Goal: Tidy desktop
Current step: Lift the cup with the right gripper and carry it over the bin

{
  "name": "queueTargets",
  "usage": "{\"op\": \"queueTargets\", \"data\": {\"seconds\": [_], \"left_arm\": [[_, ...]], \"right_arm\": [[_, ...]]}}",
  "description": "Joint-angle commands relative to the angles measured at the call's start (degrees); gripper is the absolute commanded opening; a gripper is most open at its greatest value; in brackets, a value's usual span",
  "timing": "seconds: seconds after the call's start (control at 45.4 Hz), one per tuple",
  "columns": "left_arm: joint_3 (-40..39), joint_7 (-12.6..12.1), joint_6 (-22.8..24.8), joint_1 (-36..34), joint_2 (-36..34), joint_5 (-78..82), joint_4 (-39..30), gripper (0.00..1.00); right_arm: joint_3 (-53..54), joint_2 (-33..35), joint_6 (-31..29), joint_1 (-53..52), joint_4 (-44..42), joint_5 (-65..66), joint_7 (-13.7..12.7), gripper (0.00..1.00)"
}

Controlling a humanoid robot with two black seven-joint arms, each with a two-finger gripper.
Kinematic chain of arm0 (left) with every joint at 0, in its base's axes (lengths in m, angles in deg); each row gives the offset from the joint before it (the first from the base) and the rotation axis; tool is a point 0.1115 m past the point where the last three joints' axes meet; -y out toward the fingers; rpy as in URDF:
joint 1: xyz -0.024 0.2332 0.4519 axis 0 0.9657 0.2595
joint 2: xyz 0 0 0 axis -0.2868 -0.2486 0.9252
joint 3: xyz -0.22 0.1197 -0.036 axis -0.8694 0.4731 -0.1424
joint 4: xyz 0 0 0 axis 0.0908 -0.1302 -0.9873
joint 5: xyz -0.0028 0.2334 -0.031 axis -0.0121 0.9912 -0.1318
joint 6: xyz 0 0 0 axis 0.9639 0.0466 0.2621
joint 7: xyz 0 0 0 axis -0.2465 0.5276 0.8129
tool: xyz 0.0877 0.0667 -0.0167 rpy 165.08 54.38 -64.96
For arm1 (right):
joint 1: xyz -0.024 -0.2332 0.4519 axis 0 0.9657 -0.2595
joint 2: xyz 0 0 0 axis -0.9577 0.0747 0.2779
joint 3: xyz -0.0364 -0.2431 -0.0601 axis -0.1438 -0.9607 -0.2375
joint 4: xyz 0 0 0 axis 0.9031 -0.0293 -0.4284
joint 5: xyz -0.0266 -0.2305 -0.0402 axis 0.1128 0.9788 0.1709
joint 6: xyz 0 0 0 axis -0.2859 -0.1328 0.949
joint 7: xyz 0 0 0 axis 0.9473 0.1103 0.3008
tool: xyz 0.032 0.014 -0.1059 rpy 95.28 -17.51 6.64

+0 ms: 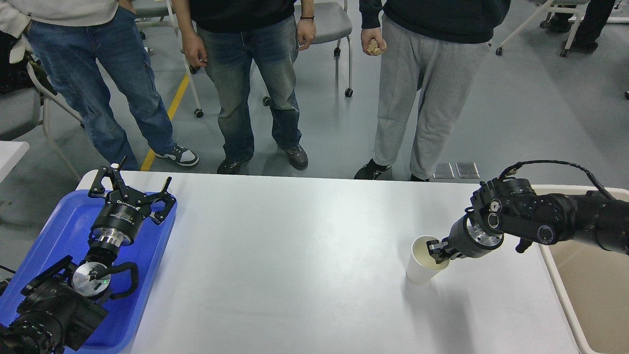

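Our view cuts the 3 standing people at the waist and crops the beige rectangular bin at right.

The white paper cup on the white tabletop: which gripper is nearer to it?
Right. The right gripper is at the rim of the white paper cup, one finger inside. The left gripper is far away, over the blue plastic tray.

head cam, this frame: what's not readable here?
- Right claw: at the paper cup's rim; its body covers the fingertips, so the grip can't be confirmed.
- Cup contents: interior partly blocked by the claw.
- Beige bin: cut off by the right and bottom edges; inside mostly out of view.
- Blue tray: surface largely covered by the left arm; the left claw itself reads open.
- Desktop: near edge cropped by the frame bottom.
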Motion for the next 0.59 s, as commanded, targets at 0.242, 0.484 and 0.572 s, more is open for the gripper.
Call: {"op": "queueTargets", "data": {"seconds": [0.242, 0.484, 0.572], "left_arm": [[0.1, 0.0, 0.0, 0.0, 0.0, 0.0, 0.0, 1.0], [0.0, 0.0, 0.0, 0.0, 0.0, 0.0, 0.0, 1.0], [0.0, 0.0, 0.0, 0.0, 0.0, 0.0, 0.0, 1.0]], "right_arm": [[-0.3, 9.1, -6.3, -11.7, 7.1, -1.2, 0.0, 0.0], [-3.9, 14.1, -8.7, -22.6, 11.4, -4.5, 0.0, 0.0], [-5.5, 15.9, -9.3, -26.4, 13.0, -5.2, 0.0, 0.0]]}}
